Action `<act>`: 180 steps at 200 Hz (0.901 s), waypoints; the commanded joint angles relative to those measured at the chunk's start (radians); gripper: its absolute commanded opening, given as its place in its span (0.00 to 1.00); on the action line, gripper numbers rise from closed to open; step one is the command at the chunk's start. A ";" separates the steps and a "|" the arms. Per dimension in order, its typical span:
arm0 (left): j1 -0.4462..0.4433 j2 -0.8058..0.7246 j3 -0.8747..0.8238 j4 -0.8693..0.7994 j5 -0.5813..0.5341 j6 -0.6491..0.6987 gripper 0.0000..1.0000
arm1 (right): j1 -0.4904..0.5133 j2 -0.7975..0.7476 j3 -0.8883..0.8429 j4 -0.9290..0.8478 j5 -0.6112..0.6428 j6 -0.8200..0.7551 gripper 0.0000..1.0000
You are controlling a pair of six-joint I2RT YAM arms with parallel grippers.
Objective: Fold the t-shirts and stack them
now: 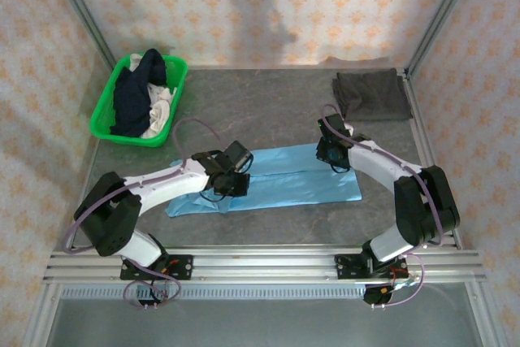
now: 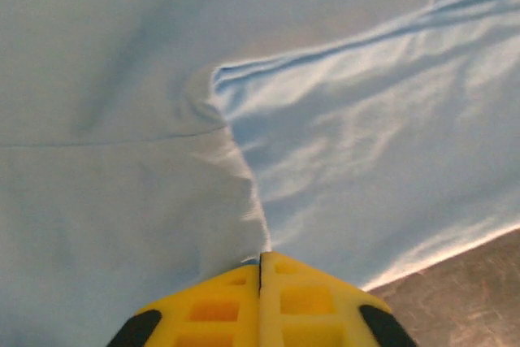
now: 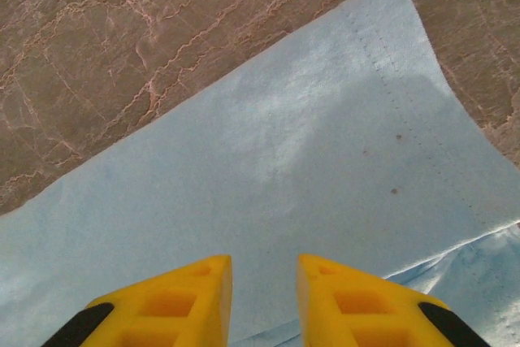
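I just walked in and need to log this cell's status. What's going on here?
Two robot arms are handling a light blue t-shirt laid out on the table. The left gripper has its jaws shut on a ridge of the fabric. The right gripper is over the shirt's other end with its jaws partly open. A dark grey shirt lies folded at the back right. A green basket at the back left holds a navy shirt and some white cloth.

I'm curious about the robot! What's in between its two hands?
The light blue t-shirt spans the stretch between the left gripper and the right gripper, as the top view shows.
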 commanded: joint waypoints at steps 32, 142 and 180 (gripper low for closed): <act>-0.014 -0.045 -0.002 0.027 0.043 -0.021 0.63 | 0.009 -0.030 -0.027 0.031 -0.043 0.022 0.28; 0.250 -0.242 -0.301 -0.034 -0.098 -0.043 0.40 | 0.065 0.095 0.009 0.030 0.022 0.033 0.29; 0.267 -0.341 -0.345 -0.081 -0.120 -0.092 0.25 | 0.029 0.103 -0.004 0.018 0.031 0.046 0.28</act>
